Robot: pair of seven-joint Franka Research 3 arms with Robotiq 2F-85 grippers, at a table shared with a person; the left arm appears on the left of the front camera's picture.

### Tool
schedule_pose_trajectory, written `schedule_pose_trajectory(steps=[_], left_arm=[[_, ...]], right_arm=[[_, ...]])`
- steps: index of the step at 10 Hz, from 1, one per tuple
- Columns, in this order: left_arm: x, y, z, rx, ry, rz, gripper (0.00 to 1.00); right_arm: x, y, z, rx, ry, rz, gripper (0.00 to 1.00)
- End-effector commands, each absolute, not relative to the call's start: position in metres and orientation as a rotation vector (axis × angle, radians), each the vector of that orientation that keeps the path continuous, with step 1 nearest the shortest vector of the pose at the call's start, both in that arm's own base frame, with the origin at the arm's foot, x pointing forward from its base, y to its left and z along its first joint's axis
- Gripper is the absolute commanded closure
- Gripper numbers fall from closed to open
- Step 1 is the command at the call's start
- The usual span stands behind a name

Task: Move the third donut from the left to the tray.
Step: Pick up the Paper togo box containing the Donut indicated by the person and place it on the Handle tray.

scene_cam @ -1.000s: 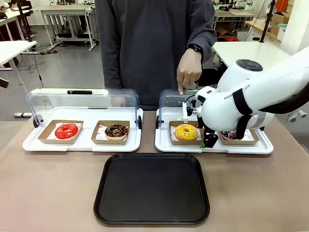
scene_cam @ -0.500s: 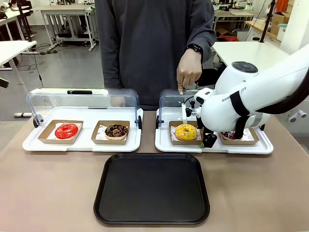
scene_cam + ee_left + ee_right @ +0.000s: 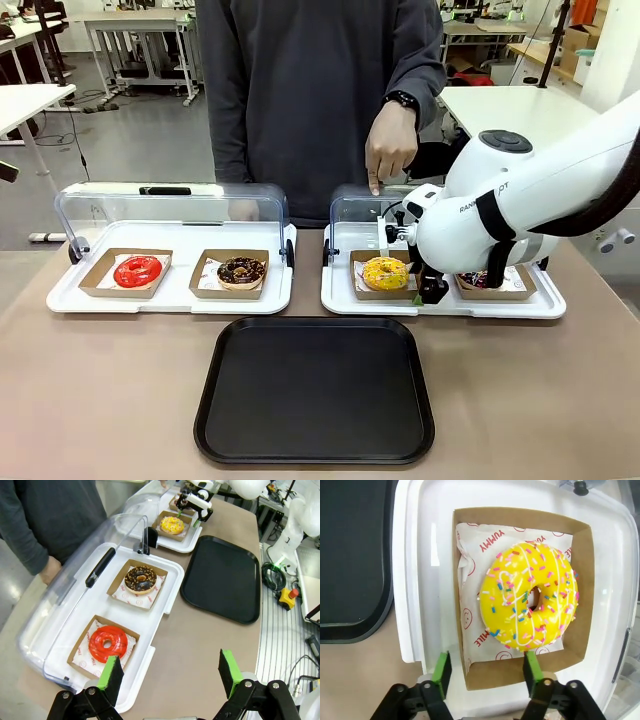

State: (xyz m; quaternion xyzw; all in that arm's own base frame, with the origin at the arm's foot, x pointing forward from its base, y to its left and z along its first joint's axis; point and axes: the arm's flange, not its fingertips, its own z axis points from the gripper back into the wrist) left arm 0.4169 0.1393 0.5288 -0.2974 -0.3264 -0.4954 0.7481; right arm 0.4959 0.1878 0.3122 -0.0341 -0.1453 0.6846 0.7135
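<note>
The third donut from the left (image 3: pixel 385 271) is yellow-glazed with coloured sprinkles and sits in a brown cardboard square (image 3: pixel 585 580) on a white paper liner. My right gripper (image 3: pixel 428 290) hangs low at that square's right front corner. In the right wrist view the donut (image 3: pixel 530 595) lies just ahead of the right gripper (image 3: pixel 487 672), which is open, its green pads straddling the near edge of the cardboard. The black tray (image 3: pixel 315 390) lies flat at the table's front middle. My left gripper (image 3: pixel 170 675) is open, high above the left end of the table.
Two white trays (image 3: pixel 170 297) (image 3: pixel 440 306) with raised clear lids stand side by side behind the black tray. The left one holds a red donut (image 3: pixel 137 271) and a chocolate donut (image 3: pixel 241 270). A person's hand (image 3: pixel 390 150) points down behind the yellow donut.
My right arm has eased slightly left and down toward the yellow donut's cardboard, and its fingers stand a little closer together. Donuts, trays and the person's hand have not moved.
</note>
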Motion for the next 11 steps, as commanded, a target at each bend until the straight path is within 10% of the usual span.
schedule_pose_trajectory(steps=[1,3,5,11], left_arm=[[0.4152,0.1390,0.5295,-0.656,-0.717,-1.098,0.00],[0.4152,0.1390,0.5295,-0.656,-0.717,-1.098,0.00],[0.4152,0.1390,0.5295,-0.656,-0.717,-1.098,0.00],[0.4152,0.1390,0.5295,-0.656,-0.717,-1.098,0.00]], right_arm=[[0.4967,0.1919,0.3138,-0.092,-0.304,1.500,1.00],[0.4960,0.1914,0.3140,-0.087,-0.293,1.506,0.82],[0.4956,0.1915,0.3139,-0.087,-0.279,1.514,1.00],[0.4986,0.1898,0.3157,-0.058,-0.288,1.555,1.00]])
